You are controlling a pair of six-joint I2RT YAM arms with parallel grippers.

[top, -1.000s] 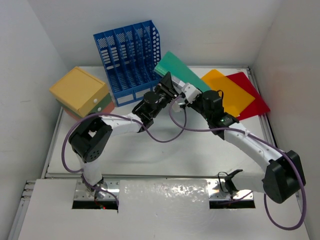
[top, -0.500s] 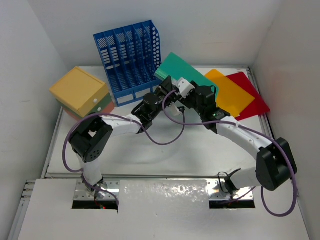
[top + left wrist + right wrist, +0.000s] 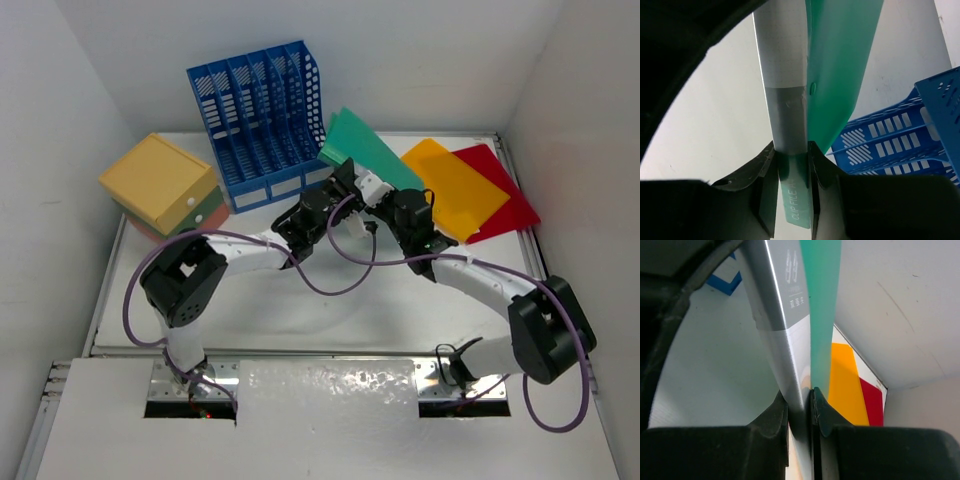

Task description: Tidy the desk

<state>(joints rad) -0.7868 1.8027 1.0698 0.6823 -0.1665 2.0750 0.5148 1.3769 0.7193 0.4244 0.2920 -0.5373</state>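
Observation:
A green clip file (image 3: 365,150) is held up off the white desk (image 3: 380,300), tilted, just right of the blue slotted file rack (image 3: 258,115). My left gripper (image 3: 345,178) is shut on its near edge; in the left wrist view the jaws pinch the file (image 3: 840,65) and its grey spine. My right gripper (image 3: 378,192) is shut on the same file from the right; in the right wrist view the jaws clamp the file (image 3: 821,300) and its grey strip. The two grippers sit close together.
An orange file (image 3: 450,185) and a red file (image 3: 495,190) lie flat at the back right; both show in the right wrist view, orange (image 3: 842,385) and red (image 3: 871,405). A yellow-green-orange drawer box (image 3: 160,188) stands at the left. White walls enclose the desk.
The left gripper and the green file have shifted slightly right and toward the near side, and the file's tilt has changed. The right arm's elbow has moved left.

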